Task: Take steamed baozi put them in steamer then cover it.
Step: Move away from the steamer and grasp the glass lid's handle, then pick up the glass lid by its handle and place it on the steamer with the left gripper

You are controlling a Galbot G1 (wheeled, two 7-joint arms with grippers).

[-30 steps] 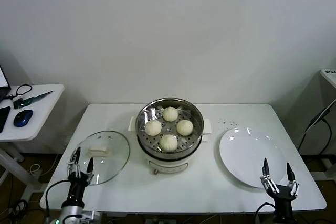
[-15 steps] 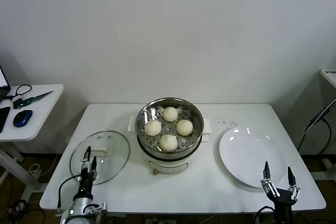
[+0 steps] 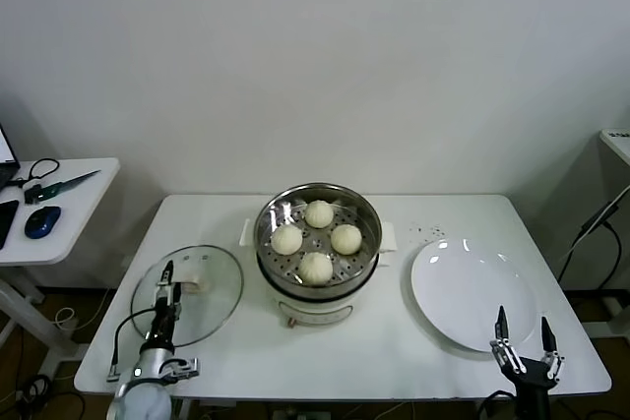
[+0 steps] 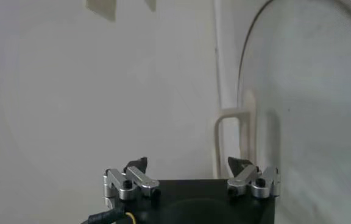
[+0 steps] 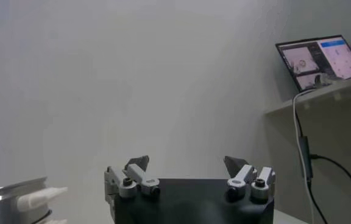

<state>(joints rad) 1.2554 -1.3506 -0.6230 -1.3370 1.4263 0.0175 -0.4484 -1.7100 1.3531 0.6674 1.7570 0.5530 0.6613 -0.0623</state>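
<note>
The steel steamer (image 3: 364, 215) stands uncovered mid-table on its white base. Four cream baozi lie on its tray: one at the back (image 3: 319, 213), one left (image 3: 286, 239), one right (image 3: 346, 239), one in front (image 3: 316, 268). The glass cover (image 3: 212, 297) lies flat on the table left of the steamer, its white handle (image 3: 194, 285) up. My left gripper (image 3: 167, 282) is open over the cover's near-left part, beside the handle; in the left wrist view (image 4: 187, 163) the handle (image 4: 230, 131) shows just beyond the jaws. My right gripper (image 3: 522, 330) is open and empty at the front right; it also shows in the right wrist view (image 5: 187, 163).
A flat white plate (image 3: 472, 287) lies right of the steamer, just behind my right gripper. A side table (image 3: 69, 213) at far left holds a mouse and scissors. The right wrist view shows the steamer's side handle (image 5: 38, 196) and a laptop (image 5: 319, 58) on a shelf.
My left gripper has moved right and forward over the cover toward its handle and turned edge-on. My right gripper has barely moved.
</note>
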